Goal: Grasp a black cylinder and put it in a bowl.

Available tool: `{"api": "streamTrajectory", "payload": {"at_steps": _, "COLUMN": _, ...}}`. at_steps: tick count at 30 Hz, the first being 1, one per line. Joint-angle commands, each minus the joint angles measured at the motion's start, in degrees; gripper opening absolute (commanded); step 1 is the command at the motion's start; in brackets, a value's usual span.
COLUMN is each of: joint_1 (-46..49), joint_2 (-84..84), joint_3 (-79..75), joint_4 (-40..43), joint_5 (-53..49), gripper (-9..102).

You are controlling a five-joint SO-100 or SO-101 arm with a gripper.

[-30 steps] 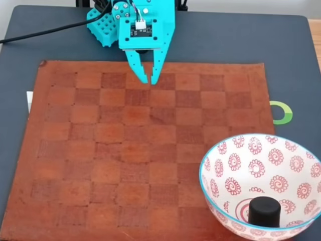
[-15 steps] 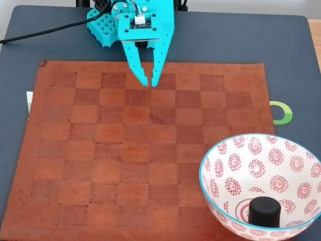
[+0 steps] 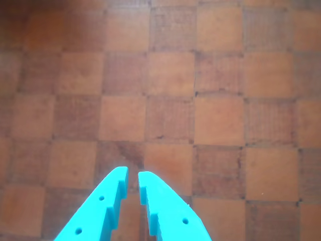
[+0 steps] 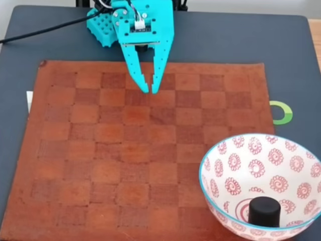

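The black cylinder (image 4: 264,211) stands upright inside the bowl (image 4: 296,150), a white bowl with red spiral flowers and a light-blue rim, at the bottom right of the fixed view. My turquoise gripper (image 4: 150,91) hangs over the far middle of the chessboard, far from the bowl, tips pointing down. Its fingers are almost together and hold nothing. In the wrist view the gripper (image 3: 132,176) enters from the bottom edge, a thin gap between the tips, above bare board squares.
A brown leather chessboard (image 4: 100,165) covers most of the dark table (image 4: 241,40). A green and white ring (image 4: 282,112) lies right of the board. A black cable (image 4: 40,31) runs to the arm base at the top left.
The gripper has moved a little down the fixed view, further over the board, still shut and empty. The cylinder and bowl have not moved.
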Motion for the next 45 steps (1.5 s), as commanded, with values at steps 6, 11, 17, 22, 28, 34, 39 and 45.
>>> {"api": "streamTrajectory", "payload": {"at_steps": 6, "joint_1": -0.4, "joint_2": 1.8, "joint_3": -0.3, "joint_4": 4.9, "joint_5": -0.4, "gripper": 0}}
{"api": "streamTrajectory", "payload": {"at_steps": 11, "joint_1": -0.4, "joint_2": 1.8, "joint_3": -0.3, "joint_4": 4.9, "joint_5": -0.4, "gripper": 0}}
{"api": "streamTrajectory", "payload": {"at_steps": 17, "joint_1": -0.4, "joint_2": 1.8, "joint_3": -0.3, "joint_4": 4.9, "joint_5": -0.4, "gripper": 0}}
{"api": "streamTrajectory", "payload": {"at_steps": 22, "joint_1": -0.4, "joint_2": 1.8, "joint_3": -0.3, "joint_4": 4.9, "joint_5": -0.4, "gripper": 0}}
{"api": "streamTrajectory", "payload": {"at_steps": 28, "joint_1": -0.4, "joint_2": 1.8, "joint_3": -0.2, "joint_4": 4.9, "joint_5": -0.4, "gripper": 0}}
{"api": "streamTrajectory", "payload": {"at_steps": 34, "joint_1": -0.4, "joint_2": 1.8, "joint_3": -0.2, "joint_4": 4.9, "joint_5": -0.4, "gripper": 0}}
{"api": "streamTrajectory", "payload": {"at_steps": 39, "joint_1": -0.4, "joint_2": 1.8, "joint_3": -0.2, "joint_4": 4.9, "joint_5": -0.4, "gripper": 0}}
{"api": "streamTrajectory", "payload": {"at_steps": 45, "joint_1": -0.4, "joint_2": 1.8, "joint_3": -0.2, "joint_4": 4.9, "joint_5": -0.4, "gripper": 0}}
